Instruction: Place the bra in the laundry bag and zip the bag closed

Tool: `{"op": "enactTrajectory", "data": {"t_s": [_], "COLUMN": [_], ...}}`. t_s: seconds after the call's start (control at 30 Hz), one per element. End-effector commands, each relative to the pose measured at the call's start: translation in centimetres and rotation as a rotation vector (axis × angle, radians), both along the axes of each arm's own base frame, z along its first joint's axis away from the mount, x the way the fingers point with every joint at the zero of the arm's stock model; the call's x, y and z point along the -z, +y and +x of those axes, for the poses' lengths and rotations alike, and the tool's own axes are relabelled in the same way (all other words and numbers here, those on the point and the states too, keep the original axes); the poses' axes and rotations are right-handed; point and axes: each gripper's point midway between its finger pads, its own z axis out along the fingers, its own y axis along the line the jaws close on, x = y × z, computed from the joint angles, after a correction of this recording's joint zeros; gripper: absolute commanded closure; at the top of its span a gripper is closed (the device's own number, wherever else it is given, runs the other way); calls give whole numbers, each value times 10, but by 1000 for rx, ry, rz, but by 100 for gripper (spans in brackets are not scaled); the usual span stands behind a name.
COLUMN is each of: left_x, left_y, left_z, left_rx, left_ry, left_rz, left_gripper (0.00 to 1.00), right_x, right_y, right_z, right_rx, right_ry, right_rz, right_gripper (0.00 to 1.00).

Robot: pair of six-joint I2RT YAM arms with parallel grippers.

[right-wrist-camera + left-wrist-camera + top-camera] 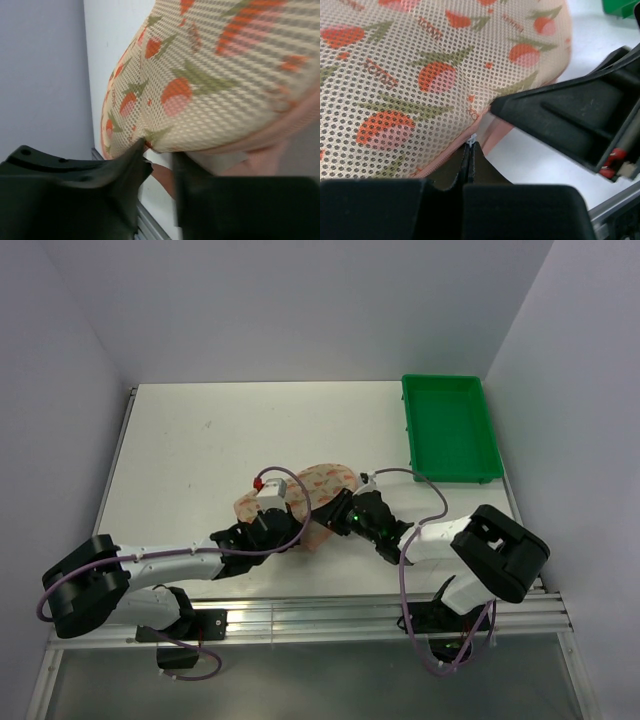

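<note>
No bra in sight, so likely tucked inside the laundry bag (325, 485) mid-frame in the overhead view; left gripper (471, 145) is clenched on the zip pull (471, 136), right gripper (161, 152) straddles the pink rim, its grip unclear, and the zipping looks unfinished.

Left arm (170, 562) and right arm (430, 540) reach the laundry bag (325, 480); green tray (450, 430) beyond

White arms (170, 560), black joints, looping purple cables (403, 585)
</note>
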Motion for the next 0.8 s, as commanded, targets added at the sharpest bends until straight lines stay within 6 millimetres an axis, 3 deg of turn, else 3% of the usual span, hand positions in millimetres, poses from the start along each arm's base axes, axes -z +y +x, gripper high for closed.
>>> {"op": "enactTrajectory", "data": {"t_s": [0.0,0.03,0.13,0.3,0.4,0.43,0.5,0.53,0.57,0.6,0.63,0.67,0.7,0.73,0.77], "left_x": [-3,2,9,5,-12,-16,-38,-44,-52,-74,-76,-83,-103,-110,-112], "left_y": [3,7,16,29,21,20,16,18,19,21,28,32,39,45,53], "left_z": [0,-2,-4,-1,4,5,9,9,10,12,10,10,11,11,10], "left_rx": [6,3,-8,-43,-20,-16,-8,-6,-6,-21,-22,-30,-58,-71,-85], "left_ry": [-23,-17,-9,-31,-65,-72,-112,-118,-134,-172,-173,-183,-219,-231,-232], "left_rz": [-4,8,37,79,71,75,58,63,63,22,50,46,19,18,35], "left_gripper": [100,100,100,100,70,46,31,25,23,21,20,20,20,20,21], "right_x": [-27,-24,-17,-7,-6,-5,-4,-4,-11,-8,-16,-17,-17,-24,-15], "right_y": [2,-2,-14,-26,-13,-8,-7,-8,-10,-13,-14,-16,-17,-16,-19], "right_z": [20,21,25,28,24,20,17,15,16,12,11,9,6,4,-4], "right_rx": [76,85,115,128,54,16,-11,-21,-30,-42,-53,-77,-107,-133,-190], "right_ry": [-70,-70,-71,-68,-64,-58,-66,-70,-105,-95,-117,-145,-138,-159,-155], "right_rz": [79,65,33,0,-20,-23,-42,-52,-68,-106,-116,-156,-194,-210,-287], "right_gripper": [72,81,92,93,84,72,59,47,43,38,32,31,31,31,31]}}
